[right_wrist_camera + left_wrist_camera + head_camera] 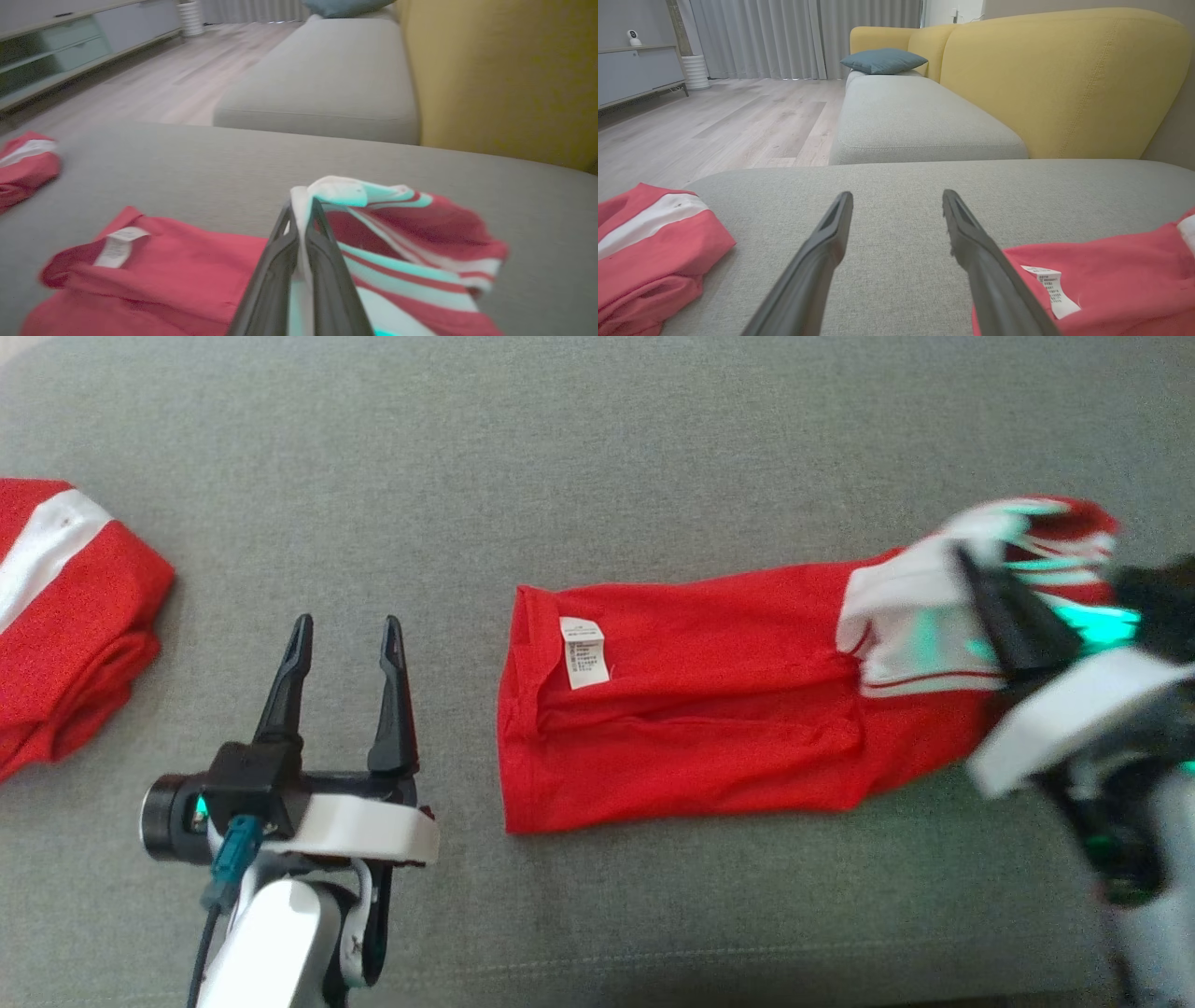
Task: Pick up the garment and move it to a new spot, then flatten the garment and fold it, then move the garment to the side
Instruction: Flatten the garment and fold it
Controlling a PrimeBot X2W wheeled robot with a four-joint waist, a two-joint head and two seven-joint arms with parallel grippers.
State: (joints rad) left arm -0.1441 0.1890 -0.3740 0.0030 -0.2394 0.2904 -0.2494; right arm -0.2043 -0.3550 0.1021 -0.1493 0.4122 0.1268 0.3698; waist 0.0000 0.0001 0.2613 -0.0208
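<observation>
Pinched the striped end of the shirt (pixel 691 709) in the right gripper (pixel 302 206), length stretching left toward the wide-open, empty left gripper (pixel 347 625).

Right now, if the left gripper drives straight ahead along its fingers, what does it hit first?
Way looks free: the left gripper points across bare grey cushion, between the folded garment and the red garment. If pitched down, cushion first; depth unclear.

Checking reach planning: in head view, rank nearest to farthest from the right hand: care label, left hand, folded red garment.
1. Care label: centre, on the long red garment.
2. Left hand: lower left.
3. Folded red garment: far left edge.
</observation>
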